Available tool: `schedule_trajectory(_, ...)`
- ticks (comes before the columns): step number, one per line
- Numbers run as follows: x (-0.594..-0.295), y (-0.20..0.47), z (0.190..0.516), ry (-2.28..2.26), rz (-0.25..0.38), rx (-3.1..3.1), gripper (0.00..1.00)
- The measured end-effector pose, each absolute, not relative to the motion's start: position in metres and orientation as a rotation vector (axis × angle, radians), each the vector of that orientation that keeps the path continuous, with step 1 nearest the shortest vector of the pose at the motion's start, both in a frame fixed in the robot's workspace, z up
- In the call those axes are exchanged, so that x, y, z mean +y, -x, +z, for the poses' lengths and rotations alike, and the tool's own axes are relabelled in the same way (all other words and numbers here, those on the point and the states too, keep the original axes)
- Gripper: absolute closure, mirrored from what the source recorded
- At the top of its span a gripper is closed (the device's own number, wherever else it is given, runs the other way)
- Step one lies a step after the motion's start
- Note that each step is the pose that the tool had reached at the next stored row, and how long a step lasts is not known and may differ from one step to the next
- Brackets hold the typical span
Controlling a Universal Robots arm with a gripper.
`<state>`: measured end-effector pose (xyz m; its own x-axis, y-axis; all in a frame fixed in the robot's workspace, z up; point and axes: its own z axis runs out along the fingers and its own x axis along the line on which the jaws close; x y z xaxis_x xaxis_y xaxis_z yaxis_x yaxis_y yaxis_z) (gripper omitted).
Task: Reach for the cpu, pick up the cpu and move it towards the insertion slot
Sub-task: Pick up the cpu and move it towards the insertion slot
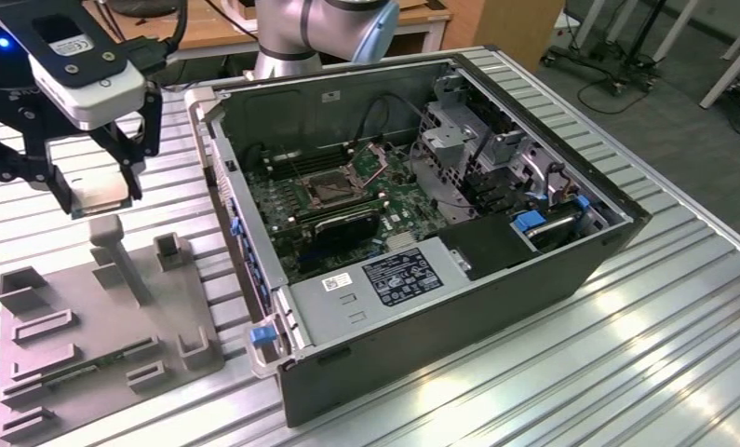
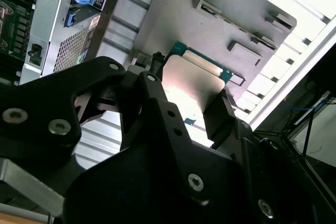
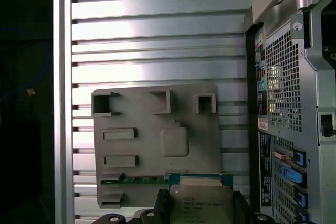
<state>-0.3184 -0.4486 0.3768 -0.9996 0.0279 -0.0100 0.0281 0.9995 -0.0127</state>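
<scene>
The cpu [image 1: 101, 193] is a flat square chip with a silvery top and a thin green rim. My gripper [image 1: 97, 194] is shut on it and holds it in the air above the grey tray [image 1: 109, 354], on the exterior view's left. Both wrist views show the cpu [image 2: 191, 82] [image 3: 201, 203] clamped between two black fingers [image 2: 151, 85] [image 3: 161, 203]. The insertion slot [image 1: 325, 189], a silver-framed socket with a dark centre, lies on the motherboard inside the open computer case [image 1: 494, 279], well off toward the exterior view's right of the gripper.
The grey tray [image 3: 152, 145] has several recesses and upright posts, and a green memory stick [image 3: 136, 179] lies in one groove. The case's tall side wall [image 1: 227, 186] stands between the tray and the motherboard. Cables and drive cages crowd the case's far side. Everything rests on a ribbed metal table [image 1: 593, 372].
</scene>
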Motion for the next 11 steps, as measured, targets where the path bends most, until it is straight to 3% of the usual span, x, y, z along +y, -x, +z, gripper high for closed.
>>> schedule_trajectory(11,-0.4486,0.3083,0.3768,-0.044,-0.02,3.131,0.45)
